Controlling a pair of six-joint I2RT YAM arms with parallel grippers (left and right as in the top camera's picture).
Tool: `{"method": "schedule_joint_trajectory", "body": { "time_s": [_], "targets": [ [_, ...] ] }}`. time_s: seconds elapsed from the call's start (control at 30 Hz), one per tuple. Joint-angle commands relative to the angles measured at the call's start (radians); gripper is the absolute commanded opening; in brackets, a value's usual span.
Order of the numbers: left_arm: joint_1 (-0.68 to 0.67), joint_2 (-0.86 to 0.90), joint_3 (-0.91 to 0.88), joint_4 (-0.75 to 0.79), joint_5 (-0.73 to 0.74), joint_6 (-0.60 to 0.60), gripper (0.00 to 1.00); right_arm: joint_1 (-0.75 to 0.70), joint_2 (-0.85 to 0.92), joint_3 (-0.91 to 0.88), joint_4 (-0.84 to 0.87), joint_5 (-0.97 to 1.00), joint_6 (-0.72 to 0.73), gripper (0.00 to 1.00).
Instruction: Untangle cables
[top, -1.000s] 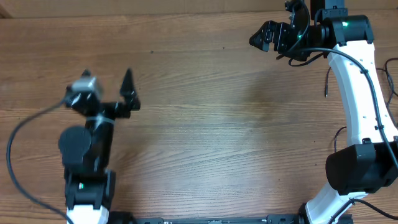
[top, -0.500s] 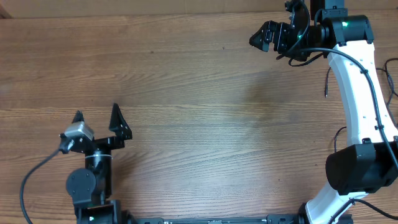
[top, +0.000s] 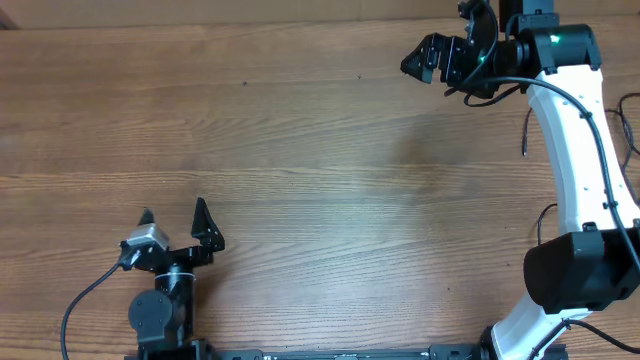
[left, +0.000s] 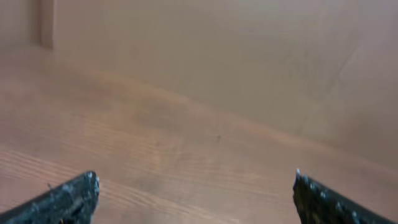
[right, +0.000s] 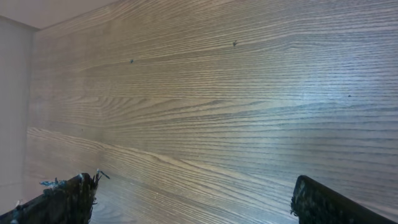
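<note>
Left pincer (top: 175, 212) gapes at near table (top: 320, 200) edge, right pincer (top: 420, 62) at far edge.

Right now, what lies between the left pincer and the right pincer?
Only bare wooden table between left pincer and right pincer, per the overhead view.

Left wrist view: the whole picture is blurring; the left fingers (left: 65, 200) are running off the edge at 6 o'clock.
Right wrist view: the right fingers (right: 59, 200) are running off at 6 o'clock, only their tips showing.
Left arm (top: 165, 315): its base is being cropped at 6 o'clock, overhead.
Right arm (top: 575, 130): it is being cropped at 12 and 6 o'clock, overhead.
Thin black cord (top: 525, 132): it is showing beside the right arm, too thin for telling its end.
</note>
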Motion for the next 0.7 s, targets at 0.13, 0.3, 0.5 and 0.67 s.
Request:
{"method": "schedule_joint_trajectory", "body": {
  "time_s": [0.13, 0.3, 0.5, 0.67],
  "targets": [
    [-0.112, -0.077, -0.004, -0.103, -0.010, 0.244, 1.00, -0.001, -0.019, 0.001, 0.002, -0.005, 0.003, 1.00],
    [-0.105, -0.077, -0.004, -0.104, -0.004, 0.274, 1.00, -0.001, -0.019, 0.001, 0.002, -0.005, 0.003, 1.00],
    [-0.104, -0.077, -0.004, -0.103, -0.010, 0.274, 1.00, -0.001, -0.019, 0.001, 0.002, -0.005, 0.003, 1.00],
    [-0.103, -0.077, -0.004, -0.102, -0.011, 0.274, 1.00, -0.001, -0.019, 0.001, 0.002, -0.005, 0.003, 1.00]
  ]
}}
